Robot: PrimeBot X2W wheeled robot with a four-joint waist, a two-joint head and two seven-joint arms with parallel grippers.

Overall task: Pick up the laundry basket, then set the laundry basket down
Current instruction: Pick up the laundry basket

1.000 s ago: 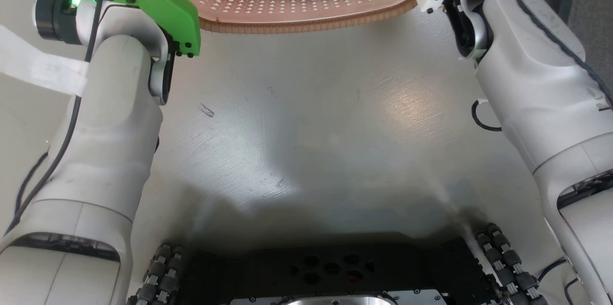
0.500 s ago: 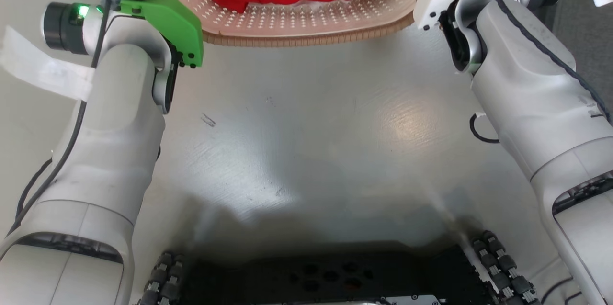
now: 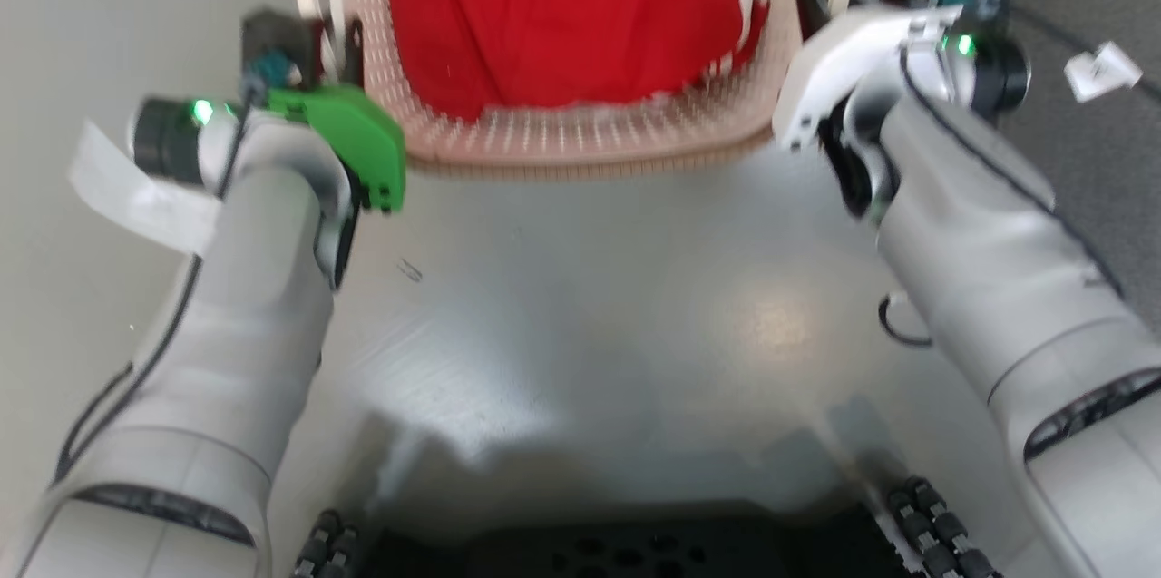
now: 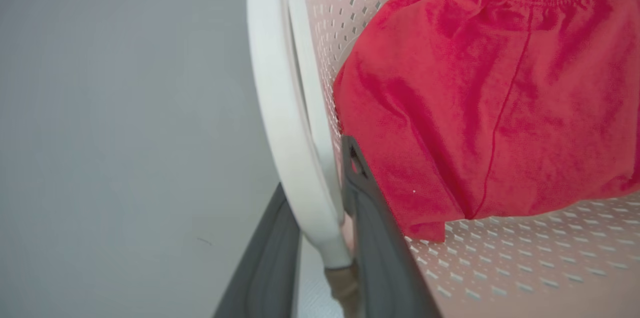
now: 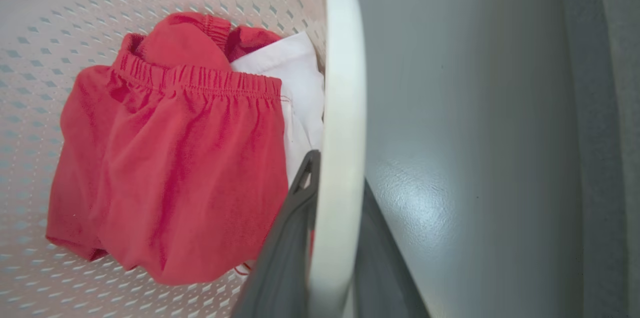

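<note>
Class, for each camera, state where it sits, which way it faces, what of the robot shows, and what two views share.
Head view: on the head, facing forward and down at the floor and laundry basket; pale left forearm, right forearm and dark base show.
Left wrist view: on the left wrist, facing along its jaws, closed on a white handle.
Right wrist view: on the right wrist, likewise, on the opposite handle.
Shared: both wrist views show the red cloth.

Glossy pale-grey floor (image 3: 580, 306); small scuff (image 3: 410, 270) on it
</note>
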